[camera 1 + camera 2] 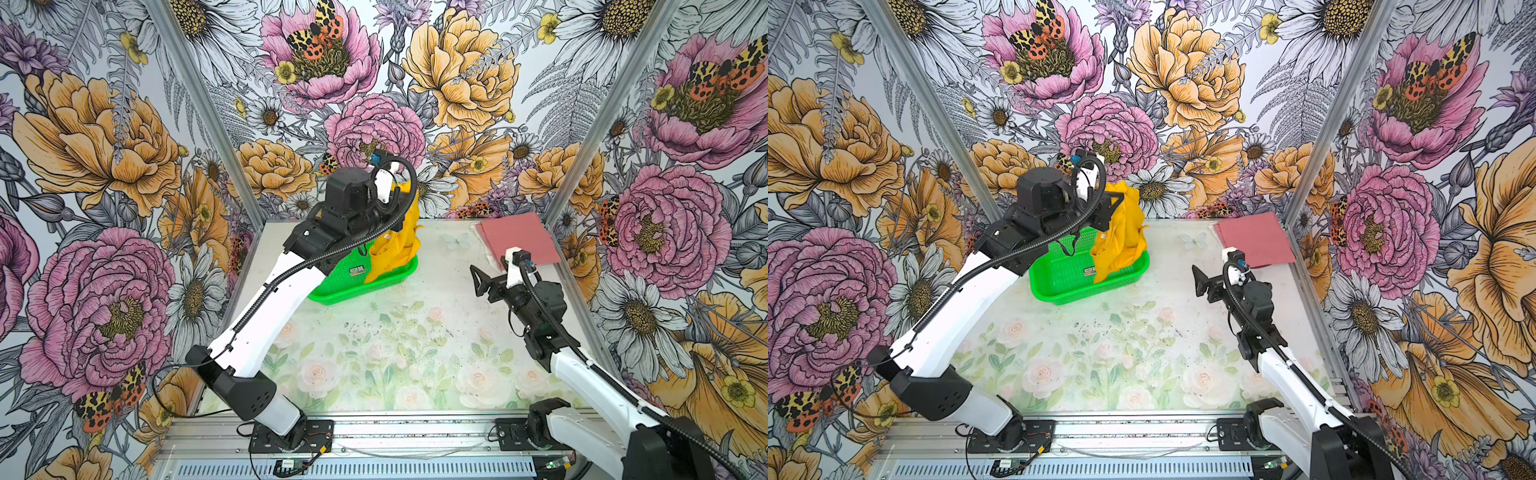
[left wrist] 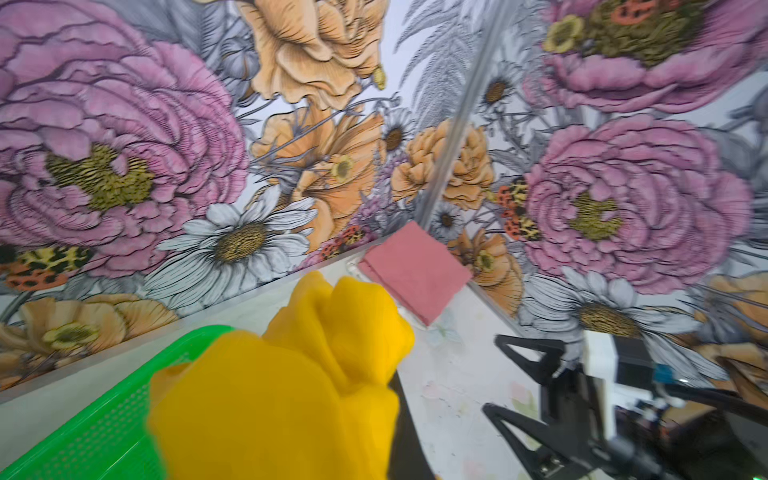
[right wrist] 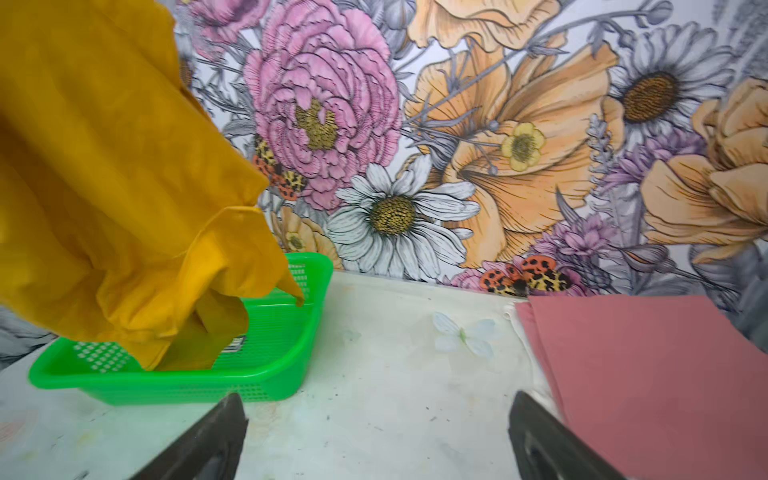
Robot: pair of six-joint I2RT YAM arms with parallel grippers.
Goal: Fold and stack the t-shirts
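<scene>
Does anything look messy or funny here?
Yes. The yellow t-shirt hangs in a crumpled bunch from the left gripper, with its bottom end trailing in the green basket. The pink t-shirt lies neatly folded at the far right corner of the table.

Left arm [image 1: 270, 320] and right arm [image 1: 582, 370] are clad in white shells with black joint housings. Black corrugated conduit [image 1: 299, 264] is routed along each. Right gripper [image 1: 475, 281] black, triangular-fingered.

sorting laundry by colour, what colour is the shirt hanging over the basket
The shirt is mustard yellow, clearest in the right wrist view.
</scene>
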